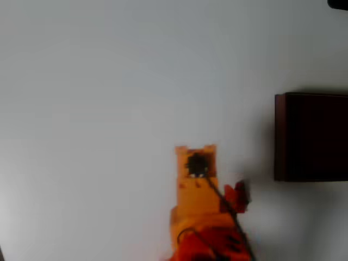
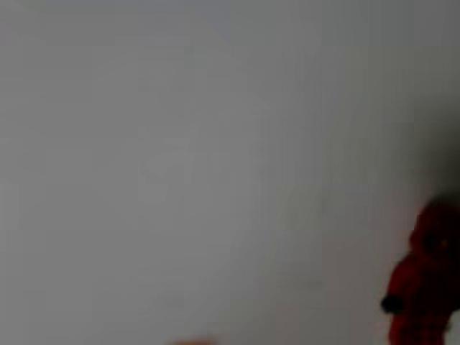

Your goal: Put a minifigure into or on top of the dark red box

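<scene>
Minifigure [image 1: 236, 197] lies just right of the orange arm [image 1: 197, 185], left of the dark red box [image 1: 310, 136]. Gripper state: cannot tell.

I judged the place a bare test bench: the plain matte white tabletop [image 1: 109, 81] offered no other cue.

The table [image 1: 109, 81] presents a plain, pale grey-white surface, matte and unmarked. Lighting is soft and even, darkening slightly toward the lower left corner in the overhead view. A small dark shape [image 1: 338, 3] sits at the upper right edge, unidentifiable.
</scene>
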Controlling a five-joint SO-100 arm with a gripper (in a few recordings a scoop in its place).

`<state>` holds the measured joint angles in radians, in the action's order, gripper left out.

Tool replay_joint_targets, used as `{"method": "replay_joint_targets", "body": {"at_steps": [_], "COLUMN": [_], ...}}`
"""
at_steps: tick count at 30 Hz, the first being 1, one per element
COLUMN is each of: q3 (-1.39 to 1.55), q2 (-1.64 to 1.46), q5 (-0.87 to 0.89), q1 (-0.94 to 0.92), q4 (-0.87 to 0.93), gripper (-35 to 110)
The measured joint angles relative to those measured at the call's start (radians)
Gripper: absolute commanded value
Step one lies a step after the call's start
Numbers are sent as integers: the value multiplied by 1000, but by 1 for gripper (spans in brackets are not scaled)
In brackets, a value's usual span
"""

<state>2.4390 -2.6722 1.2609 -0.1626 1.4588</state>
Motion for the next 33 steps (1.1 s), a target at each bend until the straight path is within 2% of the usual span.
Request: {"method": "replay_joint_targets", "body": {"at_steps": [7, 17, 25, 33], "q3": [8, 51, 156, 232], "q2": [106, 244, 235, 196], "q5": [-2, -130, -241, -310], "q1": [-155, -345, -407, -413], "q4": [-2, -100, -210, -241], "gripper": [23, 23, 22, 22]}}
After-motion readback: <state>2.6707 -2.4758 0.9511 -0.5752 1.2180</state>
